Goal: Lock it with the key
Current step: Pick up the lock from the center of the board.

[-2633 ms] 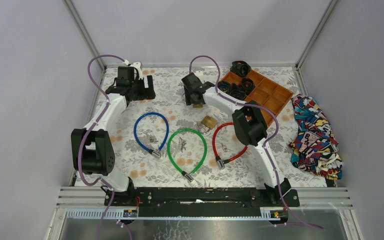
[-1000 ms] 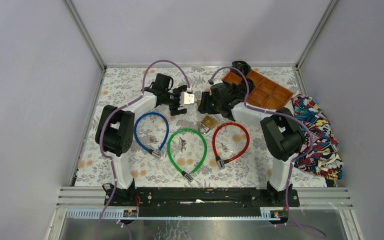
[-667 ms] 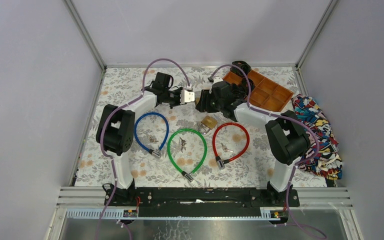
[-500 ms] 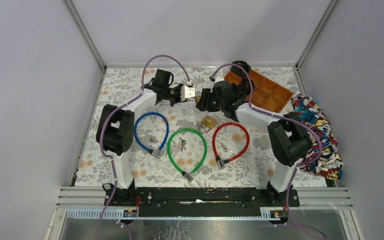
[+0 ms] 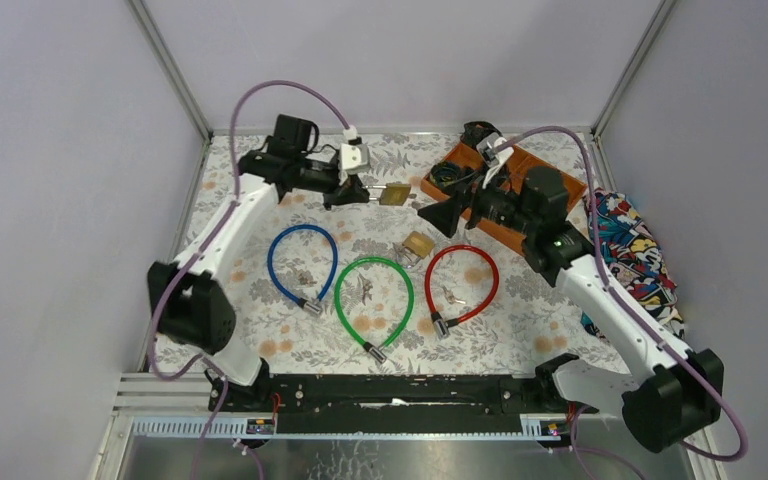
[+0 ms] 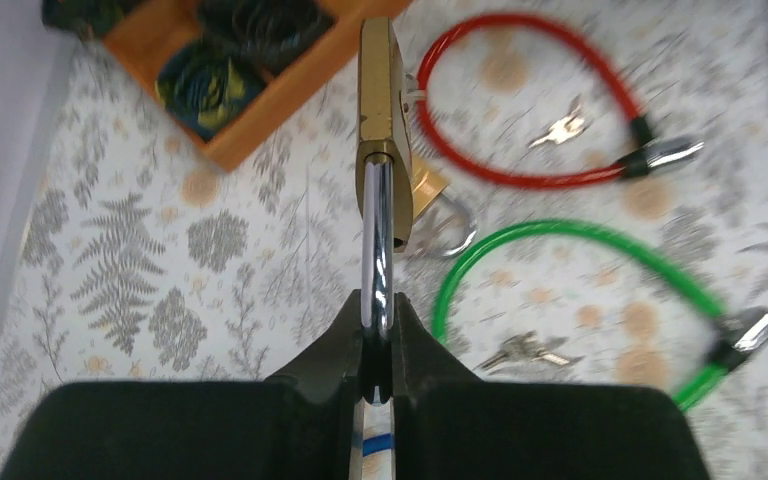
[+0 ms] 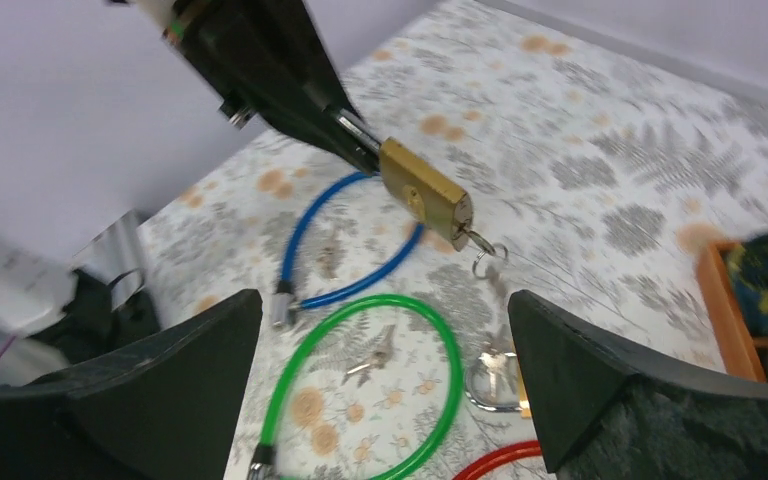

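Note:
A brass padlock (image 5: 394, 194) hangs in the air above the back of the table. My left gripper (image 5: 366, 191) is shut on its steel shackle (image 6: 378, 235), with the brass body (image 6: 378, 85) pointing away from the wrist. A key (image 7: 475, 241) with a small ring sticks out of the padlock's bottom end (image 7: 426, 194). My right gripper (image 5: 455, 208) stands open just right of the padlock with nothing between its fingers (image 7: 600, 385). Its open jaws (image 7: 382, 300) face the padlock across a gap.
A second brass padlock (image 5: 418, 245) lies on the floral table. Blue (image 5: 302, 262), green (image 5: 373, 298) and red (image 5: 460, 285) cable locks lie in loops, with loose keys (image 6: 525, 350) inside them. An orange tray (image 5: 545, 195) sits back right, a patterned cloth (image 5: 630, 270) at the right edge.
My left gripper closed on the padlock's shackle and carried it up and back. My right gripper opened wide and drew back to the right, away from the padlock.

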Controlling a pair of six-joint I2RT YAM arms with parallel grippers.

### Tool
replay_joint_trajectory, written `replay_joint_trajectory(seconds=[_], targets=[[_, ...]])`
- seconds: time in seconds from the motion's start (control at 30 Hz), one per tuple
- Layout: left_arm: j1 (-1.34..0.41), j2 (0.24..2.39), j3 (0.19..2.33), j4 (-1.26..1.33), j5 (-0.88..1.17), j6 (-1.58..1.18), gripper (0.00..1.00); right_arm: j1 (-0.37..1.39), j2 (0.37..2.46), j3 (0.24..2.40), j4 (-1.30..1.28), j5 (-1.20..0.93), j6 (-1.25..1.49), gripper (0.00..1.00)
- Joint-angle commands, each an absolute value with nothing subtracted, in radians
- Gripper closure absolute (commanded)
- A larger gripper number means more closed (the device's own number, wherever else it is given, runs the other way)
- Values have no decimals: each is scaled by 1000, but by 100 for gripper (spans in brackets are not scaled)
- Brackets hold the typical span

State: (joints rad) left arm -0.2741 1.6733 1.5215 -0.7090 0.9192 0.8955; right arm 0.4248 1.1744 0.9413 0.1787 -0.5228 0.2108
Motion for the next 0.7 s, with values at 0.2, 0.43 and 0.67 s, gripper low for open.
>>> replay_joint_trajectory(seconds=[0.2, 0.43, 0.67], targets=[[-360, 1204, 1398, -483, 1155, 389, 100, 417, 972, 1004, 178, -883, 164, 0], [-461, 1052, 1283, -306, 1086, 127, 100, 462, 937, 991, 402, -984, 338, 0], [-484, 1037, 1289, -278, 1055, 75, 100, 643, 964, 1094, 140, -854, 189, 1]])
